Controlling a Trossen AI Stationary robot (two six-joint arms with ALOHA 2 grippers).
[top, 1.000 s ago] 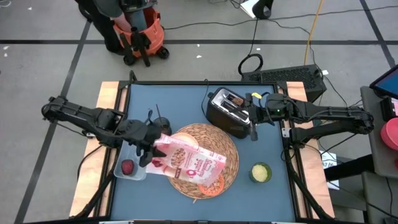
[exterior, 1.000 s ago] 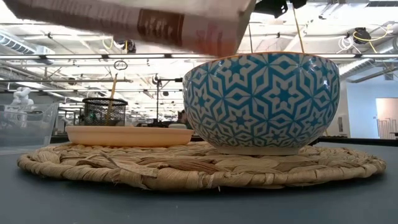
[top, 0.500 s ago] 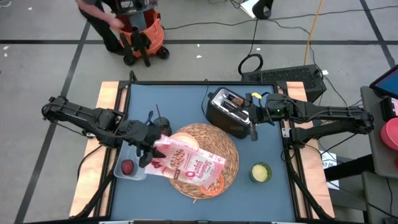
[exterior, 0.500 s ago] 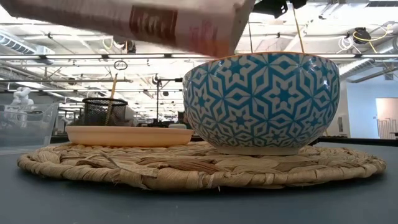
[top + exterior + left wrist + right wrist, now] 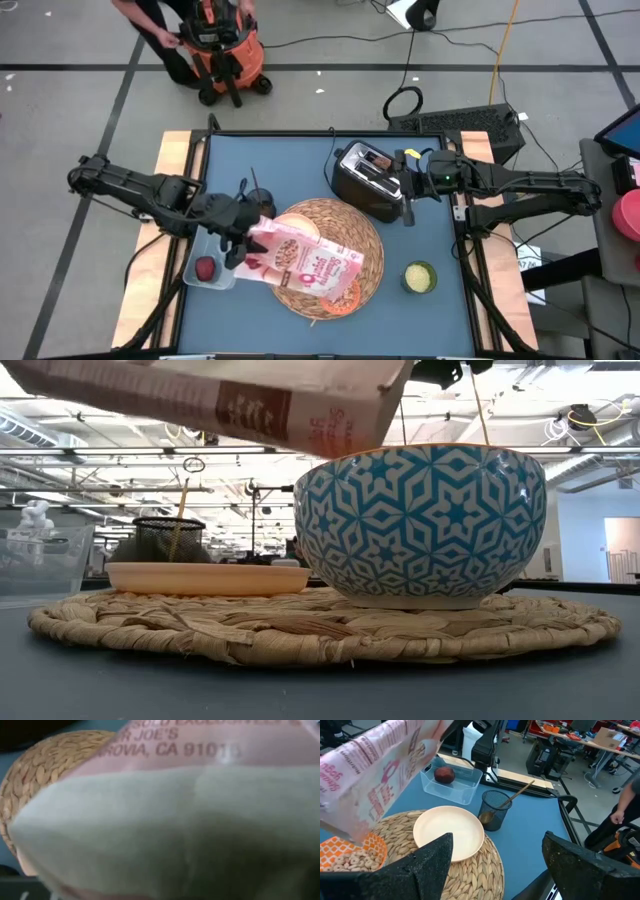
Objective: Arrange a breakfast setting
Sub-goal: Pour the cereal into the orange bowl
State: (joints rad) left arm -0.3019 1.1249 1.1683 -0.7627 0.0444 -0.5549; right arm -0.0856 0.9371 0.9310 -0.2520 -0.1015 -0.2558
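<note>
Box text: cereal box reads "...R JOE'S", "...ROVIA, CA 9101", rest cut off.
Box: tilted over placemat, mouth probably above orange bowl.
L gripper: clamped on box.
R gripper: fingers apart, by toaster.

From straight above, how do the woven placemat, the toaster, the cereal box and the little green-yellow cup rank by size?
Largest to smallest in the high view:
1. Woven placemat, partly covered.
2. Cereal box, though it is lifted nearer the camera, so unsure against the toaster.
3. Toaster.
4. Green-yellow cup.
</note>
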